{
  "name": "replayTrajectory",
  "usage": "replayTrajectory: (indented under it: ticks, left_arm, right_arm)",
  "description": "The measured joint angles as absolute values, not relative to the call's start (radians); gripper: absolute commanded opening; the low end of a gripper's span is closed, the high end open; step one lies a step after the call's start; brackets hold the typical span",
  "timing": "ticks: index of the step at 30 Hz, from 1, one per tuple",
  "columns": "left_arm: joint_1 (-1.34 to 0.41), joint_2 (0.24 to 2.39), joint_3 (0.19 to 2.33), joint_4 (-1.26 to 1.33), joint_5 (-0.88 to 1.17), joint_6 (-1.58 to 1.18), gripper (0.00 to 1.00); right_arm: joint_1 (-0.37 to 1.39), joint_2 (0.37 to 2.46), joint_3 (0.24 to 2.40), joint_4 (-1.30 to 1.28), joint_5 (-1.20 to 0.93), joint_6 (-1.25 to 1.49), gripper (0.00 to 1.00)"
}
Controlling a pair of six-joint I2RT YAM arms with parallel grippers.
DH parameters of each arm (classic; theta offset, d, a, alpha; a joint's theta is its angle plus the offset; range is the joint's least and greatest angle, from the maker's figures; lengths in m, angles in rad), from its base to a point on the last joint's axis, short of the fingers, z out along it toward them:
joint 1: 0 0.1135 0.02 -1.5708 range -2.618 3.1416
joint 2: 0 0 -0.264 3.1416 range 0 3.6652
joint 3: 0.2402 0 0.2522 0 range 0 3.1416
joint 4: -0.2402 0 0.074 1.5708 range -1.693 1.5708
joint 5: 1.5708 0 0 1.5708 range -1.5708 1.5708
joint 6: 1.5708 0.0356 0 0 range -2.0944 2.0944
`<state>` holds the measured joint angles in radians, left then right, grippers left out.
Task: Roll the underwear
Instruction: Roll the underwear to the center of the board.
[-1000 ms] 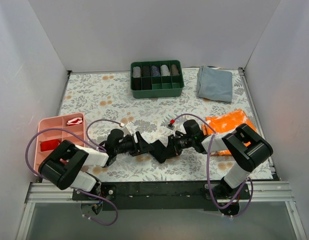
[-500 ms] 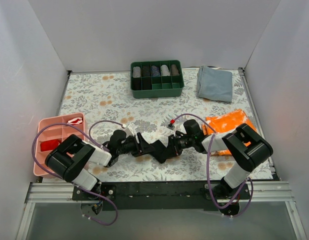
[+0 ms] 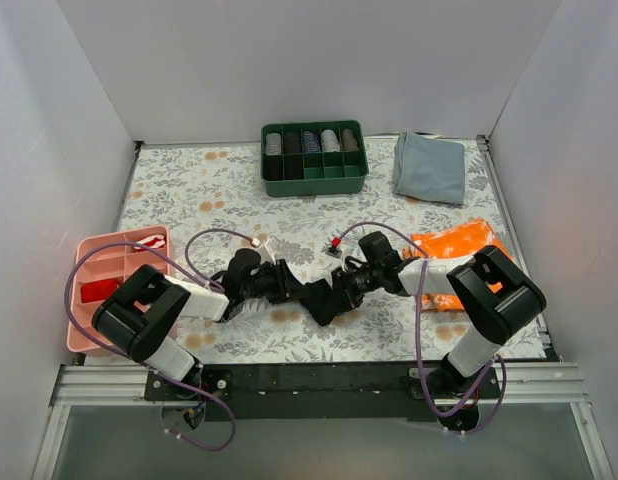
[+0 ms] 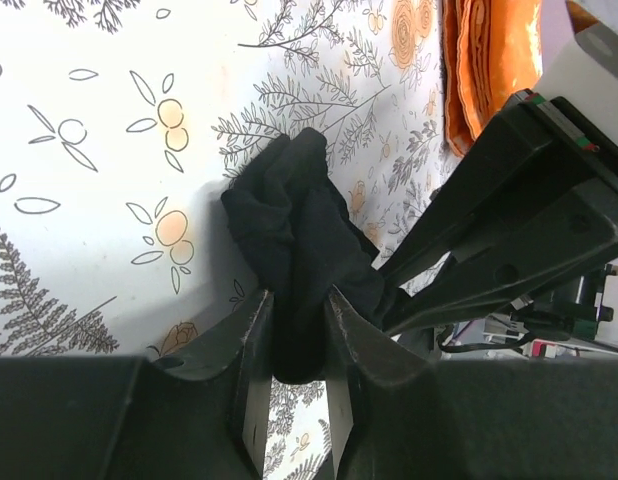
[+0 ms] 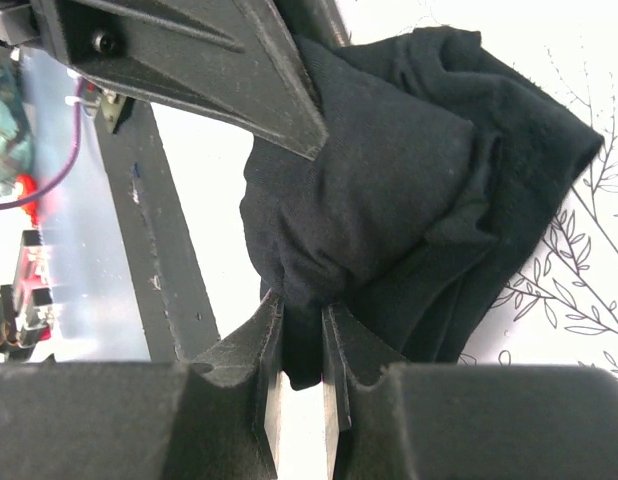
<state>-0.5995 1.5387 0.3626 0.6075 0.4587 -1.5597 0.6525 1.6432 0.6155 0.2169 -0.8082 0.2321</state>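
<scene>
Top view: the underwear (image 3: pixel 317 300) is a dark bunch near the centre of the table (image 3: pixel 219 190), btwn the two arms; the left gripper (image 3: pixel 286 287) meets it from the left and the right gripper (image 3: pixel 341 290) from the right; black on black here, so the jaws can't really be read from above.

Left wrist: jaws clenched on a fold of the black fabric; the rest bulges out past the tips and rests on the floral cover; the right arm's fingers are just beside it.

Right wrist: jaws pinched on the bunch's near edge; the fabric is crumpled, not a tidy roll.

Judging from this, the step in hand is grasping w/ both arms, and no roll is formed yet; the next move calls for spreading or tensioning the cloth btwn the grips w/o the fingers colliding, as they sit v. close.

Around: the orange cloth (image 3: pixel 459 245) lies just beside the right arm and could snag; the green box (image 3: pixel 314 180) and grey-blue cloth (image 3: pixel 430 167) are well apart, the pink tray (image 3: pixel 87 247) is right by the left arm.
</scene>
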Motion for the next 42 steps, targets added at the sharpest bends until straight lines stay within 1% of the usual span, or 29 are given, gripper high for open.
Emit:
replayTrajectory:
  ticks: [3, 6, 7, 9, 10, 14, 15, 16, 21, 25, 30, 34, 42]
  left_arm:
    - [-0.599, 1.549, 0.382, 0.58, 0.464, -1.538, 0.13]
    - [-0.599, 1.556, 0.4, 0.562, 0.474, -1.522, 0.12]
    - [-0.599, 1.558, 0.407, 0.553, 0.479, -1.518, 0.12]
    - [-0.599, 1.558, 0.419, 0.534, 0.483, -1.508, 0.12]
    - [-0.599, 1.557, 0.425, 0.522, 0.485, -1.505, 0.12]
    - [-0.604, 1.533, 0.437, 0.459, 0.484, -1.491, 0.11]
    - [-0.604, 1.523, 0.437, 0.446, 0.481, -1.488, 0.12]
    - [-0.604, 1.509, 0.437, 0.427, 0.477, -1.484, 0.12]
    - [-0.611, 1.464, 0.438, 0.355, 0.454, -1.481, 0.12]
    - [-0.629, 1.463, 0.464, 0.293, 0.439, -1.498, 0.12]
    - [-0.639, 1.491, 0.522, 0.215, 0.428, -1.528, 0.13]
    - [-0.639, 1.51, 0.566, 0.146, 0.424, -1.561, 0.15]
    - [-0.639, 1.538, 0.628, 0.028, 0.407, -1.586, 0.17]
  right_arm:
    - [0.657, 1.639, 0.644, 0.149, -0.787, 0.196, 0.2]
    - [0.659, 1.636, 0.665, 0.097, -0.769, 0.171, 0.33]
    - [0.663, 1.636, 0.673, 0.077, -0.761, 0.166, 0.42]
    - [0.668, 1.625, 0.683, 0.041, -0.731, 0.152, 0.49]
    - [0.671, 1.615, 0.684, 0.022, -0.705, 0.147, 0.56]
    - [0.681, 1.52, 0.683, -0.062, -0.585, 0.125, 0.65]
    - [0.681, 1.485, 0.683, -0.089, -0.547, 0.122, 0.76]
    - [0.681, 1.447, 0.683, -0.113, -0.511, 0.119, 0.78]
    - [0.687, 1.247, 0.683, -0.179, -0.361, 0.104, 0.8]
    - [0.746, 1.164, 0.683, -0.185, -0.257, 0.085, 0.8]
    - [0.922, 1.18, 0.683, -0.185, -0.11, 0.063, 0.8]
    - [1.062, 1.232, 0.687, -0.183, 0.022, 0.043, 0.8]
    - [1.254, 1.326, 0.719, -0.166, 0.293, -0.014, 0.81]
